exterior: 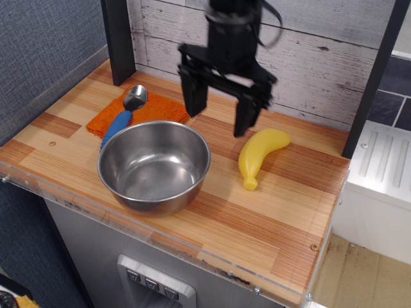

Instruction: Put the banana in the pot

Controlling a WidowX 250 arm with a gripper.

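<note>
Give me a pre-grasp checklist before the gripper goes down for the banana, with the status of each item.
1. Gripper open, jaws spread: ok.
2. Gripper empty: ok.
3. Banana lying free on the table, nothing on it: ok.
4. Gripper centred over the banana: not ok; it sits to the banana's left, between it and the pot.
5. Pot upright and empty: ok.
6. Spoon and orange cloth away from the banana: ok.
</note>
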